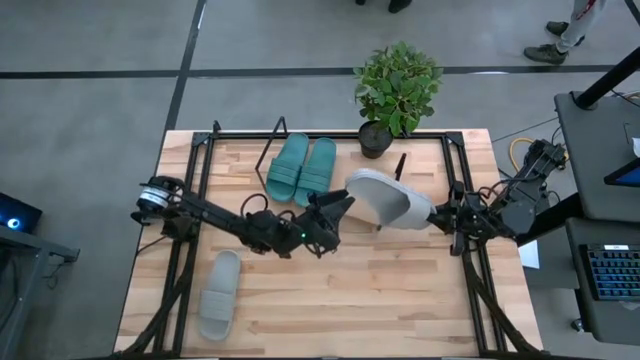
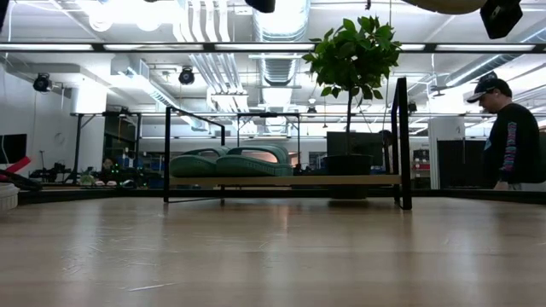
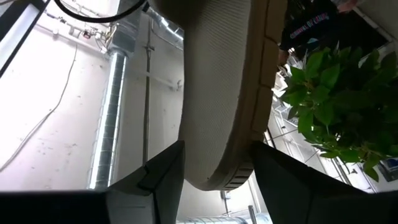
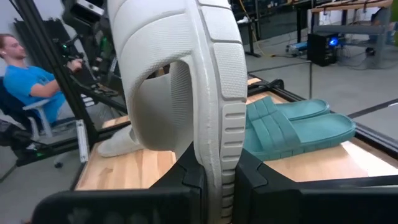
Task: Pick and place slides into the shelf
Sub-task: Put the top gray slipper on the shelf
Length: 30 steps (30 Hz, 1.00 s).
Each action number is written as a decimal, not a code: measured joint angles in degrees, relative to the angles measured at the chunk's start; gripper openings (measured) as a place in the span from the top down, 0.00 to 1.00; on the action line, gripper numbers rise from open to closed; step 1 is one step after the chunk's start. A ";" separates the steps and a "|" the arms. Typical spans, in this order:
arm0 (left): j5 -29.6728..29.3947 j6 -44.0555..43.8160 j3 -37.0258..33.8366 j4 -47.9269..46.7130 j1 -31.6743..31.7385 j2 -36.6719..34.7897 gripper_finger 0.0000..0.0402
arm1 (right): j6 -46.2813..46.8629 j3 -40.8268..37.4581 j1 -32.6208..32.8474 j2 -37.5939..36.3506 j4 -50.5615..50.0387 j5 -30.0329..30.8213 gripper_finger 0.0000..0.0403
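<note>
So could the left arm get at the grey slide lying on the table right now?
Probably not yet: the left pincer is at the raised grey slide, also clamped by the right pincer. The lying slide is unobstructed.
</note>
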 joint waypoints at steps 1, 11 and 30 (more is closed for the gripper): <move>0.12 0.00 0.00 -0.24 0.43 0.00 0.57 | 0.26 0.00 0.00 -0.03 0.03 -0.09 0.94; 0.64 0.01 0.00 -0.32 2.52 1.05 0.57 | -0.14 0.59 0.00 0.00 -0.33 -0.42 0.94; 2.10 -0.04 0.00 2.20 3.63 1.64 0.57 | 2.23 1.13 0.00 5.82 1.82 -1.75 0.94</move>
